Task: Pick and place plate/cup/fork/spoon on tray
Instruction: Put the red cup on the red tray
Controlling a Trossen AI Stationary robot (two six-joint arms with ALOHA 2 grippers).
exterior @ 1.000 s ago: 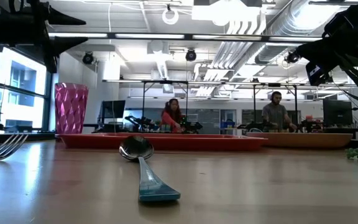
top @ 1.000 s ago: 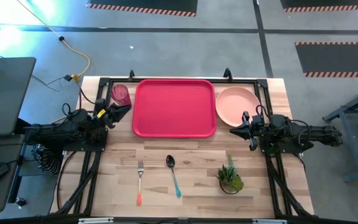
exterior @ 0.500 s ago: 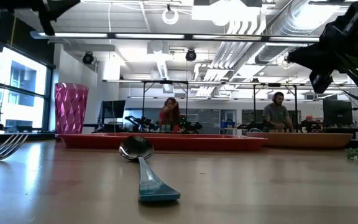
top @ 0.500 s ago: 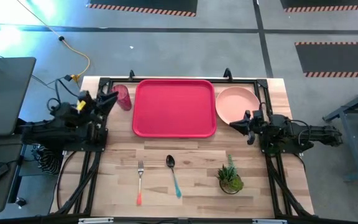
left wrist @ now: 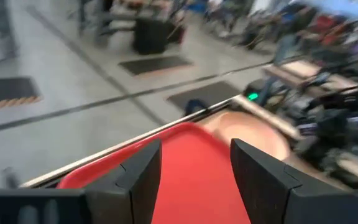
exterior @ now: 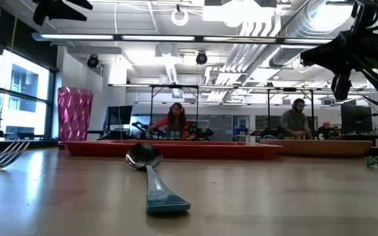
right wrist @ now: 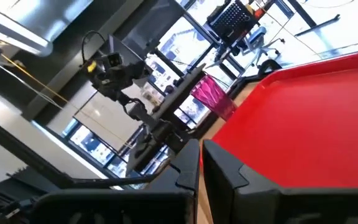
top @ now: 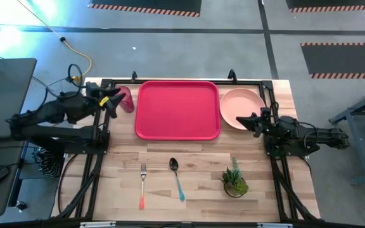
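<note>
The red tray (top: 177, 109) lies at the table's far middle. The pink plate (top: 241, 105) lies on the table right of it, and the red-pink cup (top: 126, 98) stands upright left of it. The orange-handled fork (top: 142, 183) and the teal-handled spoon (top: 177, 178) lie flat near the front edge. My left gripper (top: 113, 101) is open and empty, raised just left of the cup; its wrist view (left wrist: 194, 155) looks over the tray. My right gripper (top: 246, 119) is shut and empty, in the air over the plate's near edge.
A small potted plant (top: 234, 180) stands at the front right, near my right arm. Bare wood lies between the tray and the cutlery. A black frame runs along the table's far and side edges. People sit at desks far behind the table (exterior: 176, 124).
My left gripper has risen well above the table and gone toward the far left, ending beside the cup. My right gripper has crept toward the far edge, up to the plate's near rim. The plate, cup, fork, spoon and tray have stayed where they were.
</note>
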